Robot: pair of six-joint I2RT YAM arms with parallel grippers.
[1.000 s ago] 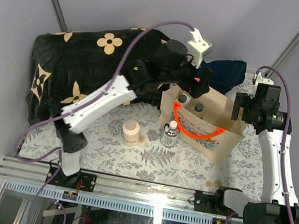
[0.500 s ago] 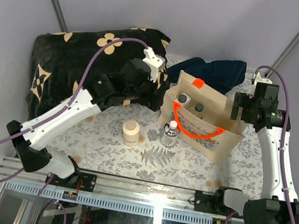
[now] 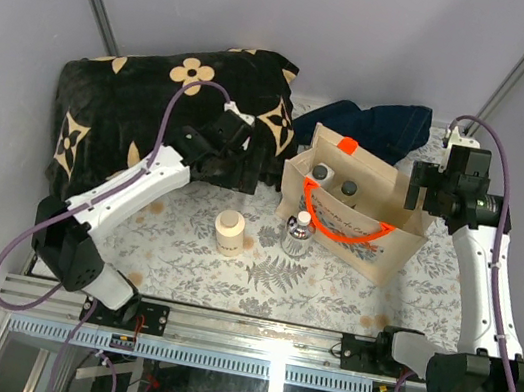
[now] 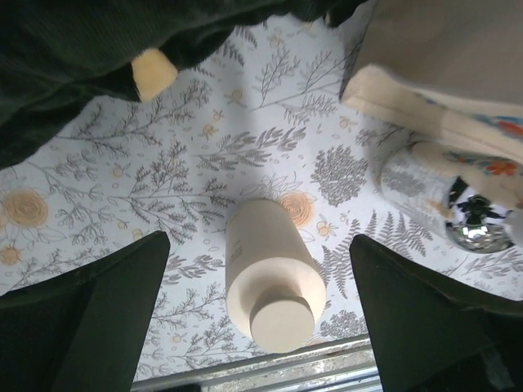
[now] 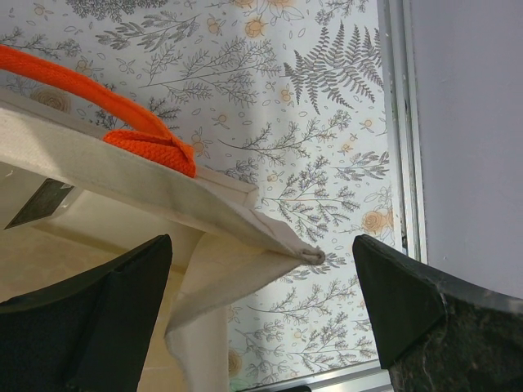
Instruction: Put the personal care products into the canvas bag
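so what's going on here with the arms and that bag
Two robot arms are packing toiletries into the canvas bag. Two dark-capped bottles already stand inside it. The beige jar and the clear white-capped bottle are on the table just outside the bag. The left gripper hangs open above the jar, holding nothing. The right gripper is open at the bag's right corner, the rim between its fingers, not clamped.
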